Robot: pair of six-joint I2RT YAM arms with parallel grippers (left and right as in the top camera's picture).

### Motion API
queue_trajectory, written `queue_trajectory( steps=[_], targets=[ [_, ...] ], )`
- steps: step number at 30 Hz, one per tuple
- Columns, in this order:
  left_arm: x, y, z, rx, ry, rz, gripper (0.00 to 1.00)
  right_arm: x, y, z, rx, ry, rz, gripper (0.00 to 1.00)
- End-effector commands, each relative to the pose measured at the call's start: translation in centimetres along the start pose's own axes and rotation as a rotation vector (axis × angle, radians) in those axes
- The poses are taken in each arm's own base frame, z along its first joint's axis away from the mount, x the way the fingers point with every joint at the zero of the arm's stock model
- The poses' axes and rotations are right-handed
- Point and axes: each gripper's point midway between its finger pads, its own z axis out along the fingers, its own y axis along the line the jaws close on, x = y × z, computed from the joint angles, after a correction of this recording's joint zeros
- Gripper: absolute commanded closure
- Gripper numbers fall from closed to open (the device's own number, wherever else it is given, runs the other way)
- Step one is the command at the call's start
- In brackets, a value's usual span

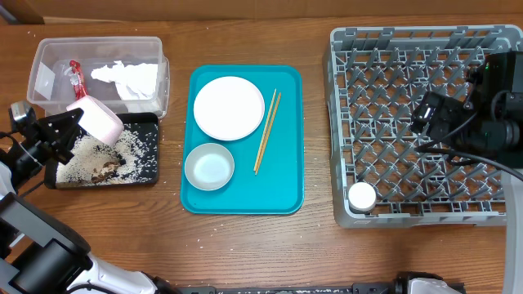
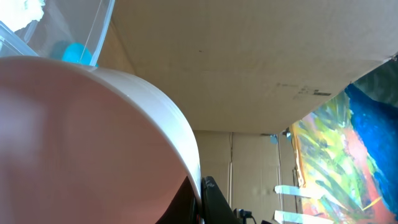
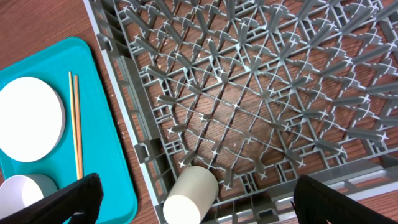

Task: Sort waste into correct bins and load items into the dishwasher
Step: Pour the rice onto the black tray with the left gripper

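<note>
Currently the left pincer [image 1: 80,124] clenches a tilted pink bowl [image 1: 100,119] over the black tray [image 1: 150,124]; right pincer [image 3: 202,202] gapes.

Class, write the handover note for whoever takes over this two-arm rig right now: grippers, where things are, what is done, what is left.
Left gripper: shut on the pink bowl, tipped over the black tray.
Right gripper: open, empty, above the dish rack.
Done: rice and scraps are in the black tray; the red wrapper and napkin are in the clear tub; the white cup lies in the rack's near corner.
Left: rack the pink bowl, then the plate, small bowl and chopsticks, all on the teal tray.
</note>
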Motion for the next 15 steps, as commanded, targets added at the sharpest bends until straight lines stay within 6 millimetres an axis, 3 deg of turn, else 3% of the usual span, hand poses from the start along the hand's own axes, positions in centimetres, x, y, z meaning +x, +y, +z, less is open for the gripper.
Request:
queue_trajectory(
  steps=[1, 5, 8, 11, 15],
  targets=[
    [0.3, -0.9, 0.1, 0.031, 0.007, -0.010, 0.96, 0.0, -0.1, 0.2, -0.001, 0.002, -0.002, 0.00],
    [0.7, -1.0, 0.7, 0.027, 0.022, 0.057, 0.96, 0.0, -0.1, 0.2, -0.001, 0.002, -0.005, 0.00],
    [1.2, -0.1, 1.9, -0.074, 0.051, 0.118, 0.96, 0.0, -0.1, 0.2, -0.001, 0.002, -0.005, 0.00],
    [2.8, 0.3, 4.4, -0.230, 0.124, 0.193, 0.96, 0.0, -0.1, 0.2, -0.001, 0.001, -0.005, 0.00],
    [7.0, -1.4, 9.8, -0.432, 0.266, 0.430, 0.96, 0.0, 0.0, 0.2, -0.002, 0.000, -0.005, 0.00]
  ],
)
